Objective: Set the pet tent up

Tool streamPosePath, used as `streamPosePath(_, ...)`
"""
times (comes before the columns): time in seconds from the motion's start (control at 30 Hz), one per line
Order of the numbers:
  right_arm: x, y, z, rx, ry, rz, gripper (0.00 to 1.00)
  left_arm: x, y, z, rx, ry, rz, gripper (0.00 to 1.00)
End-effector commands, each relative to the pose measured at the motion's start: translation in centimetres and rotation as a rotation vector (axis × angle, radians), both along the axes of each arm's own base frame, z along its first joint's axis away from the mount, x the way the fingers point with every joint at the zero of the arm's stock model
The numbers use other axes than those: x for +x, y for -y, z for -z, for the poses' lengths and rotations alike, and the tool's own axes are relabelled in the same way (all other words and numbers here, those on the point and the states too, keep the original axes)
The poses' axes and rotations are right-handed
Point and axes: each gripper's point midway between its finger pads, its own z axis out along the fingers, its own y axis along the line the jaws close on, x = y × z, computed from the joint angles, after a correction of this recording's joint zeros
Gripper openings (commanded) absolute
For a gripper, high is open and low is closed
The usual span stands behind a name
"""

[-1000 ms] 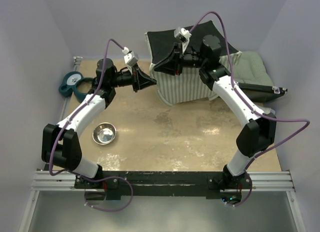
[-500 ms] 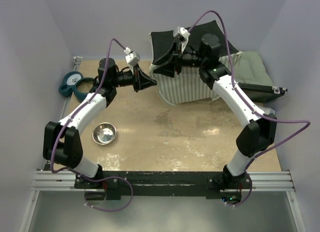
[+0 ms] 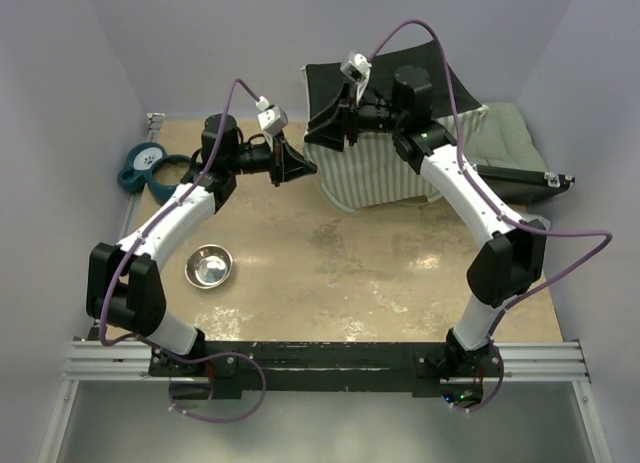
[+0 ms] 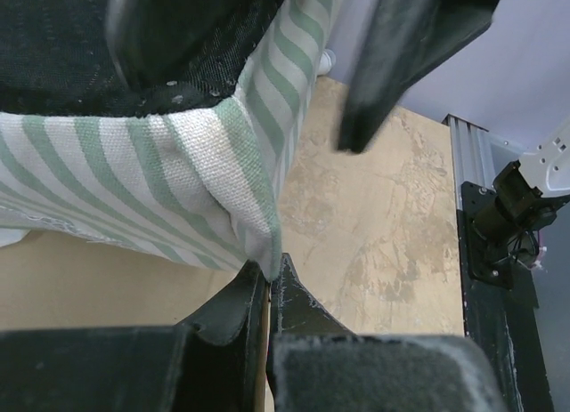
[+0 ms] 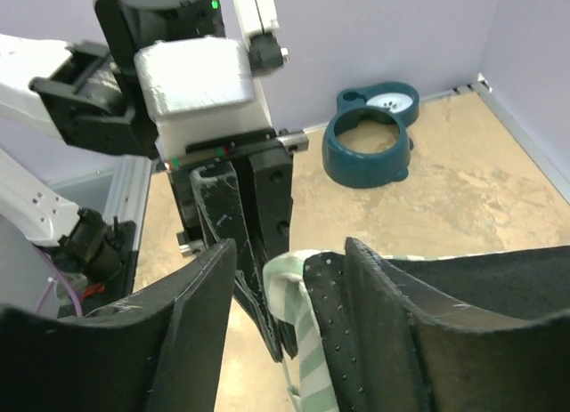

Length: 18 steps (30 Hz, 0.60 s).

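Note:
The pet tent (image 3: 375, 173) stands at the back of the table, pale green-and-white striped with a black mesh panel (image 3: 328, 91) on top. My left gripper (image 3: 303, 167) is shut on the tent's lower left corner; in the left wrist view the striped corner (image 4: 254, 238) is pinched at its fingertips (image 4: 268, 274). My right gripper (image 3: 318, 133) is open just above, at the tent's upper left edge. In the right wrist view its jaws (image 5: 289, 327) straddle the striped edge (image 5: 298, 287) and mesh (image 5: 334, 323) without clamping them. The left gripper (image 5: 245, 252) shows right beside that edge.
A green quilted cushion (image 3: 508, 133) lies at the back right behind a dark flat panel (image 3: 520, 180). A steel bowl (image 3: 209, 266) sits on the left of the table. A teal double feeder (image 3: 150, 168) rests at the far left by the wall.
The right gripper and the tent's mesh top have shifted slightly. The left arm has edged right, still holding the corner.

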Motion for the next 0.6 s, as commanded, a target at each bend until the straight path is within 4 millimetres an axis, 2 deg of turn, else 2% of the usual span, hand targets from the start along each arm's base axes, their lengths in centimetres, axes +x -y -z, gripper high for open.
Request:
streamPosePath(0.0,-1.2,-0.9,0.1,-0.034,0.019,-0.056,0.47,0.1,0.6,0.0,0.018,-0.009,0.012,0.00)
streamPosePath(0.07,-1.6,-1.1,0.7,-0.052,0.011,-0.068,0.40,0.3,0.6,0.0,0.017,-0.015,0.007,0.00)
streamPosePath(0.13,-2.4,-1.2,0.4,-0.045,0.028,-0.100,0.35,0.5,0.7,-0.1,0.016,-0.019,0.005,0.00)
streamPosePath(0.3,-3.7,-1.6,0.1,-0.058,0.052,-0.147,0.36,1.0,0.8,0.1,0.005,-0.043,-0.006,0.00)
streamPosePath(0.37,-3.8,-1.5,-0.4,-0.059,0.091,-0.153,0.45,1.1,0.9,-0.5,-0.010,-0.048,-0.009,0.00)
streamPosePath(0.43,-3.2,-1.0,-1.4,-0.053,0.127,-0.124,0.58,1.1,0.7,-1.4,-0.044,-0.064,-0.008,0.00)
streamPosePath(0.5,-2.6,-0.1,-3.6,-0.023,0.172,-0.079,0.69,1.1,0.2,-2.6,-0.095,-0.109,-0.010,0.00)
streamPosePath(0.57,-2.6,1.1,-6.5,0.032,0.216,-0.038,0.76,1.2,-0.5,-4.0,-0.167,-0.170,-0.013,0.00)
